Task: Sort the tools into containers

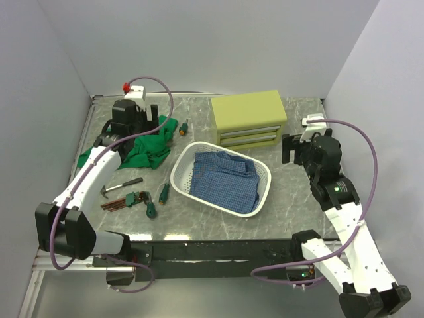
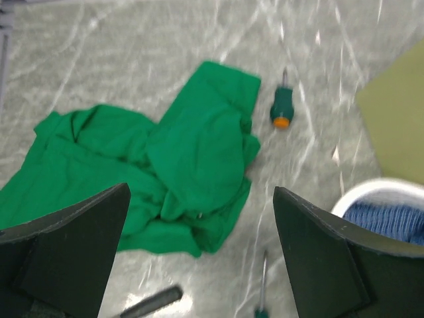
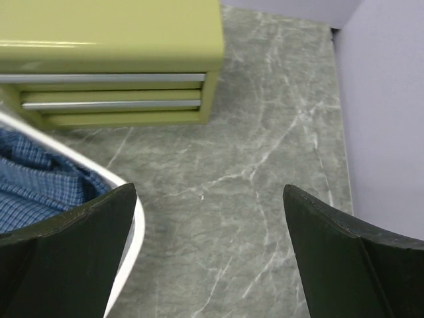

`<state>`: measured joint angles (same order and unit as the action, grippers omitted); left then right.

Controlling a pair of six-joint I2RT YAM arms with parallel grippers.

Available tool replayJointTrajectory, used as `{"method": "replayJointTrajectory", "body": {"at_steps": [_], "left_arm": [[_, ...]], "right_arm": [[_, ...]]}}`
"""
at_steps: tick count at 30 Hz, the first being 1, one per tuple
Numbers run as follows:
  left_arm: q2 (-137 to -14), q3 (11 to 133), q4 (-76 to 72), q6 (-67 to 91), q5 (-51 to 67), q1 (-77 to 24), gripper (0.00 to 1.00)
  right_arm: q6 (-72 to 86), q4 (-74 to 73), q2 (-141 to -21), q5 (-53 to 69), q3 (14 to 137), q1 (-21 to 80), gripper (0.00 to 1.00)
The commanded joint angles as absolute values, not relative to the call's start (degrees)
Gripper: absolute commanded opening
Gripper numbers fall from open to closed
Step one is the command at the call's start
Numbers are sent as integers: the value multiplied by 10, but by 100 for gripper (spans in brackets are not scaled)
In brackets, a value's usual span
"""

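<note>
The olive-yellow drawer chest [image 1: 249,119] stands at the back, drawers shut; it also shows in the right wrist view [image 3: 109,59]. A dark-handled hammer [image 1: 122,186], hex keys in a green holder [image 1: 126,201] and two green-handled screwdrivers [image 1: 163,193] [image 1: 151,210] lie at the front left. A third, stubby screwdriver [image 1: 183,128] lies by the chest and shows in the left wrist view [image 2: 281,109]. My left gripper [image 1: 132,129] is open and empty above the green cloth [image 2: 159,172]. My right gripper [image 1: 295,149] is open and empty over bare table right of the chest.
A white basket [image 1: 182,162] holding a blue checked cloth [image 1: 224,180] sits mid-table; its rim shows in the right wrist view [image 3: 126,218]. The green cloth [image 1: 149,147] lies at the left. Walls enclose the table on the left, back and right.
</note>
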<state>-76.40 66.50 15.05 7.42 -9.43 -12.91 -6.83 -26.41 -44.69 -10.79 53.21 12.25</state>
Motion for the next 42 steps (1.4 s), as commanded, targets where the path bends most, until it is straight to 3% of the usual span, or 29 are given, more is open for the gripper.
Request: {"method": "replayJointTrajectory", "body": {"at_steps": [1, 4, 5, 6, 7, 8, 10, 11, 15, 22, 30, 34, 36, 37, 39, 42], "left_arm": [[-758, 683, 269, 10, -6, -112, 96], [-776, 696, 332, 6, 2, -108, 96], [-774, 684, 333, -13, 18, -96, 97], [-768, 672, 329, -14, 23, -91, 92], [-756, 657, 316, -23, 25, -90, 85], [-751, 627, 295, -30, 28, -90, 59], [-741, 603, 282, -44, 27, -90, 24], [-739, 583, 270, -44, 24, -89, 1], [-749, 562, 265, -65, 53, -94, 1], [-892, 606, 251, -69, 75, -136, 1], [-949, 680, 264, -57, 141, -235, 1], [-959, 700, 283, -48, 166, -306, 1], [-969, 719, 283, -43, 170, -358, 1], [-981, 735, 282, -40, 164, -393, 1], [-997, 751, 280, -36, 153, -420, 1], [-1020, 779, 279, -19, 149, -434, 1]], "right_arm": [[-130, -259, -425, 12, 520, 126, 98], [-137, -247, -416, 72, 501, 126, 67], [-134, -250, -420, 79, 505, 126, 38], [-130, -261, -437, 90, 511, 127, 21], [-132, -268, -446, 93, 519, 126, 6], [-131, -274, -458, 92, 525, 126, 0], [-114, -278, -489, 87, 535, 126, 0], [-107, -276, -498, 90, 538, 126, 0], [-68, -248, -543, 86, 559, 126, 0], [-60, -238, -564, 43, 590, 121, 0], [-51, -258, -520, 14, 568, 110, 0], [-107, -285, -498, 64, 540, 106, 0], [-169, -307, -486, 89, 522, 106, 20], [-183, -311, -485, 98, 504, 106, 43], [-213, -330, -488, 108, 489, 103, 58], [-287, -406, -507, 191, 485, 86, 72]]}}
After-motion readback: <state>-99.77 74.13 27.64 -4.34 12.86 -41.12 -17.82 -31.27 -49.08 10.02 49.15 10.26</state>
